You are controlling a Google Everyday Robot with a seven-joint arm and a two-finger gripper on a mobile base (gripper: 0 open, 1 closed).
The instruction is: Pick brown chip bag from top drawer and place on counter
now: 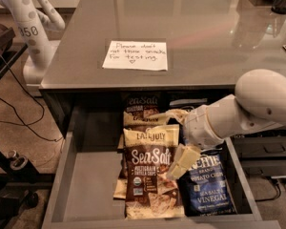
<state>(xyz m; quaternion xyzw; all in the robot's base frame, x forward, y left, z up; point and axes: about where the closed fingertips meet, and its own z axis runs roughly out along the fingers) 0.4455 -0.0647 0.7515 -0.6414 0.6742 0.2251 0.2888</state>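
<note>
Top drawer [93,185] standing pulled out under the front edge of the desk [205,42]. Left part of its grey floor showing bare, with the bags lying in the middle and right.

Brown chip bag [150,182] lying flat and face up in the front middle of the drawer, its bottom edge near the front wall. A cream Late July bag [150,136] lying just behind it, and a second dark Sea Salt bag [142,109] sitting further back, partly under the desk edge. A blue Kettle bag [207,190] lying just beside the brown one on its right.

Hand [167,144] hanging over the drawer, reaching in from the right on a white arm [257,104]. Its cream fingers [181,161] spreading wide and pinching nothing, the lower one pointing down between the brown and blue bags. Cannot tell whether it is touching either.

A white handwritten note [136,55] lying on the desk near the front edge
</note>
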